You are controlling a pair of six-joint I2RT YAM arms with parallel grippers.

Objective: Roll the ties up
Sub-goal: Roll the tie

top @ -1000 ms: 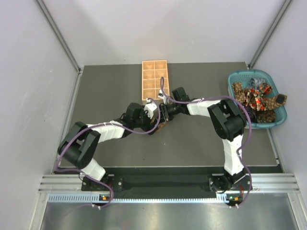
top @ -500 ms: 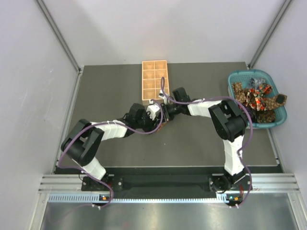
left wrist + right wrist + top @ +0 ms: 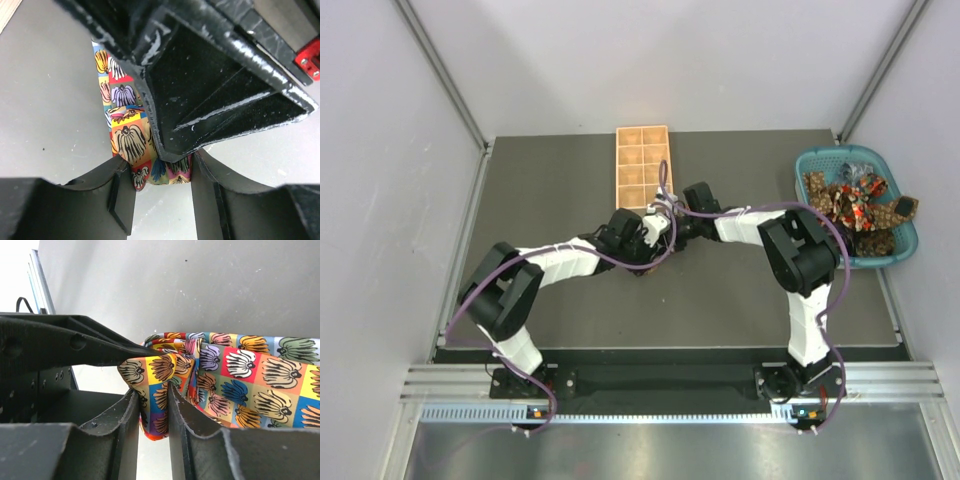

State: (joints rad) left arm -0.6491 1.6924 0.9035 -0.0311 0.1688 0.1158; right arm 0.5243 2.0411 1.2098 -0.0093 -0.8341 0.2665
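Two end effectors are meeting over the middle of the counter [image 3: 720,300], just below the near end of the wooden tray [image 3: 642,165]. The one tie [image 3: 235,370] you are working is sitting between them. Your right end effector [image 3: 153,392] is pinching a bunched fold of that tie, with its jaws closed tight on the cloth. Your left end effector [image 3: 161,167] is straddling the tie across its width, with the right one's black finger crowding in directly ahead of it. The fabric is filling the gap from pad to pad, so I am reading that as a grip too.

From your left fingers the tie's long axis is running straight ahead, away from the wrist. From your right fingers it is trailing off to the right side of that wrist's view. Neither arm is nearer, as both are on the cloth. The overhead view is hiding most of it under the two wrists.

Against a second ago, your left end effector is keeping nearly the same place and its jaws are standing much narrower, while your right is barely shifting. The other ties [image 3: 855,200] are lying heaped in the teal basket [image 3: 820,160], well apart.
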